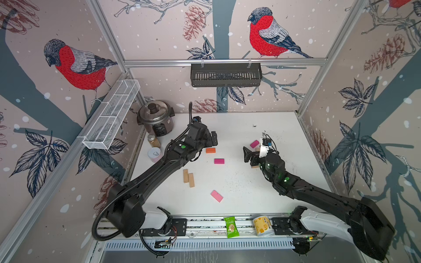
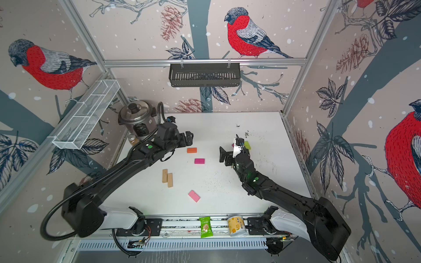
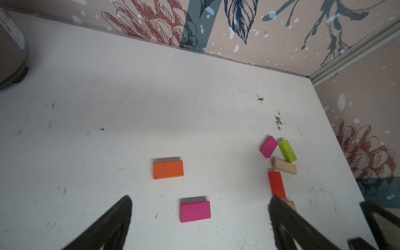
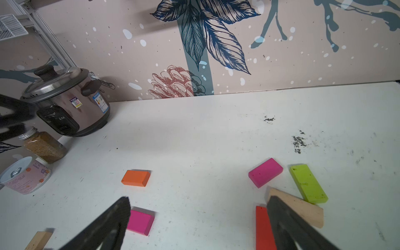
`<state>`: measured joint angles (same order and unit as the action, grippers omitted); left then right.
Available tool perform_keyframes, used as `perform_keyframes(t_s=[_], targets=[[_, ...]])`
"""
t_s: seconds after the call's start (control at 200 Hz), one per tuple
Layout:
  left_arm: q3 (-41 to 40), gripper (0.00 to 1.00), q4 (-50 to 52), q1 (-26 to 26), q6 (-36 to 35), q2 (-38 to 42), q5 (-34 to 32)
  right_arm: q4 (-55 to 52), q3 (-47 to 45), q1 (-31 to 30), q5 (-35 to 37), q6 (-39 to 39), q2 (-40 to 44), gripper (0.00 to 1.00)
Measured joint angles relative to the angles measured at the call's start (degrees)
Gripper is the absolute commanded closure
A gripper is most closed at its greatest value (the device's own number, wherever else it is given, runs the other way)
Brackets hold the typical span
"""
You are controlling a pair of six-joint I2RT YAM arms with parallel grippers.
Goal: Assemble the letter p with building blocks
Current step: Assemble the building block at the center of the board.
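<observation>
The building blocks lie scattered on the white table. In both top views an orange block point(image 1: 210, 150) point(image 2: 191, 150) and a magenta block point(image 1: 219, 161) sit mid-table, two wood bars point(image 1: 188, 178) lie side by side, and a light pink block point(image 1: 216, 196) is nearer the front. By the right arm lie a second magenta block point(image 4: 265, 172), a lime green block point(image 4: 308, 183), a wood bar point(image 4: 298, 207) and a red block point(image 4: 263, 229). My left gripper point(image 1: 214, 137) point(image 3: 200, 199) hangs open and empty just behind the orange block. My right gripper point(image 1: 248, 157) point(image 4: 198, 199) is open and empty.
A rice cooker point(image 1: 157, 117), a spice jar point(image 1: 153, 141) and a pink can point(image 1: 155, 154) stand along the left edge. A green snack packet point(image 1: 231, 226) and a yellow cup point(image 1: 263, 225) rest on the front rail. Dark crumbs speckle the table at the back right.
</observation>
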<state>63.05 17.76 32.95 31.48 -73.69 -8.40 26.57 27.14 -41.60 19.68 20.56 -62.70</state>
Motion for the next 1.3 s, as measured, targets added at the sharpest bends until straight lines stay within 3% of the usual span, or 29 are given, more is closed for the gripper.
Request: perform_keyframes(t_s=[0.225, 0.355, 0.61, 1.031, 1.296], targets=[[-15.1, 0.03, 2.0, -0.1, -1.9, 24.7, 2.0, -1.2, 3.2, -1.8, -3.7, -2.8, -4.7, 0.0], [-18.9, 0.03, 4.7, -0.8, -2.4, 31.5, 2.4, -1.7, 6.5, -3.5, -7.0, -4.8, -9.4, 0.0], [-20.8, 0.03, 7.7, -4.5, -4.5, 31.7, 6.6, -8.2, 16.8, -4.8, -14.0, -9.2, -22.7, 0.0], [-23.8, 0.03, 3.4, -26.5, -6.0, 25.4, 24.0, -20.5, 31.8, -4.4, -22.9, -16.0, -39.8, 0.11], [-24.0, 0.03, 1.8, -29.5, -6.4, 23.1, 28.7, -22.4, 36.2, -3.7, -28.4, -17.5, -46.4, 0.14]])
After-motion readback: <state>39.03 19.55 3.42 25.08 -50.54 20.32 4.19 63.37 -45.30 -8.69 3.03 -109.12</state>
